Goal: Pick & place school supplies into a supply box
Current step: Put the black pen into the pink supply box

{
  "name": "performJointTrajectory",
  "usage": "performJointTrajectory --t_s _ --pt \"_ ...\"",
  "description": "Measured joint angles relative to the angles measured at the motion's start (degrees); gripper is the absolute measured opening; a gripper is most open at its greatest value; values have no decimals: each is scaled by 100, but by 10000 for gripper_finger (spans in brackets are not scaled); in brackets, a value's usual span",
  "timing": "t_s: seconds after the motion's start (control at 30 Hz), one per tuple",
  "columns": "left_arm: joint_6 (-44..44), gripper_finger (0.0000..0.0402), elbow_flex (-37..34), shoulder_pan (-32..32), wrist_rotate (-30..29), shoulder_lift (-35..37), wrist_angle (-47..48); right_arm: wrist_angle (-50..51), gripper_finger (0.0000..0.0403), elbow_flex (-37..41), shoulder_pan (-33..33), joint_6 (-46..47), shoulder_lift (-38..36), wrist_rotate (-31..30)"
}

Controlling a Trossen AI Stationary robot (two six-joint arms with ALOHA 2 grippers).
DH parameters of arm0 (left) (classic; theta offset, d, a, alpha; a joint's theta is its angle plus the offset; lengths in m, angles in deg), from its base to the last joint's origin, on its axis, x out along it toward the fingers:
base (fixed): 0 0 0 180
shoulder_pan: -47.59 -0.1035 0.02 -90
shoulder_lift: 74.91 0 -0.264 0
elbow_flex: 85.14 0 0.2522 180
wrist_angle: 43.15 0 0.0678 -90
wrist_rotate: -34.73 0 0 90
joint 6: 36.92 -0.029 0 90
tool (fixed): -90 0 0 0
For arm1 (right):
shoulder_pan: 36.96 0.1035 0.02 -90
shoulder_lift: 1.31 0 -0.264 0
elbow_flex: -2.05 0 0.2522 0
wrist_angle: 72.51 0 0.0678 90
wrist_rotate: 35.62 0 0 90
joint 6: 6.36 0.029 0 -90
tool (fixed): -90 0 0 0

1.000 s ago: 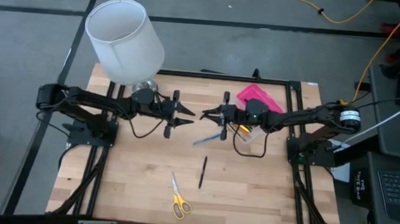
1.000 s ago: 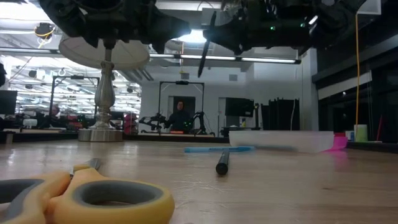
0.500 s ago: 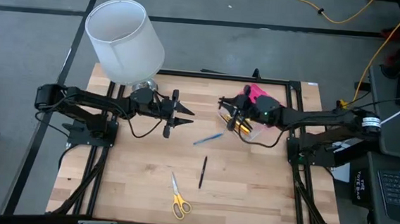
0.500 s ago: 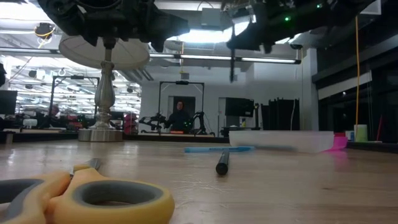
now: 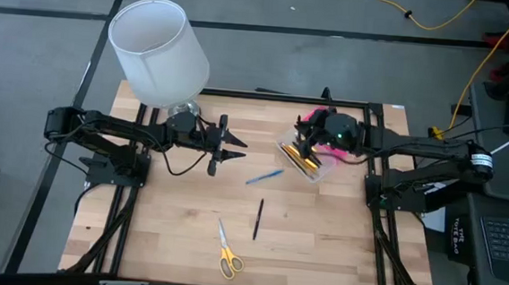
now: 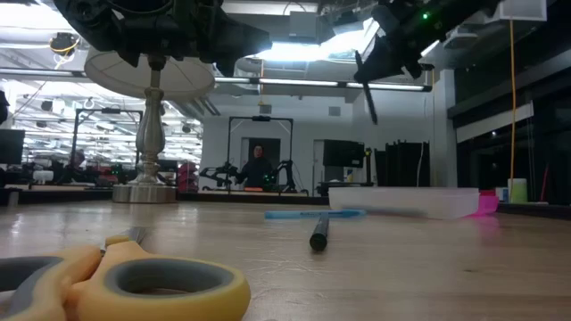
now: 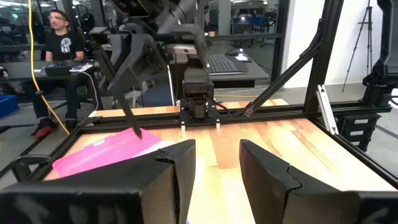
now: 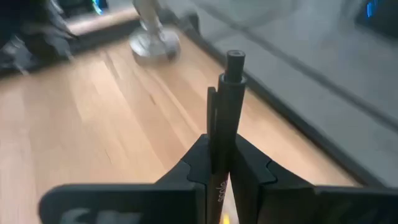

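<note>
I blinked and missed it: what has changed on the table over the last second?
The right claw carried its black pen from mid-table to above the supply box, still clamped on it. The left claw stayed open; scissors, blue pen and other black pen stayed put.

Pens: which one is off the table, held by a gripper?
The dark pen clamped in the right gripper; the blue pen and black pen lie on the table.

High view: overhead, straight down on the whole surface. Low view: surface height, level, close behind the scissors. Wrist views: forward past own fingers. Shared: scissors, lamp.
</note>
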Motion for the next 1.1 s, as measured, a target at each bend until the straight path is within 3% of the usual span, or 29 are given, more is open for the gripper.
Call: performJointTrajectory --t_s 0.17,0.5,0.83,1.1 --pt "0 119 0 0 -5 0 13 1630 38 -800 -85 486 334 -1" --pt "-151 117 0 0 -24 -2 7 2941 38 -1596 -102 1012 1026 593" --pt "-151 116 0 0 -22 -2 3 3171 38 -1524 -173 1082 1958 1236" --pt "-149 117 0 0 -22 -2 3 3429 38 -1524 -555 768 2418 1249"
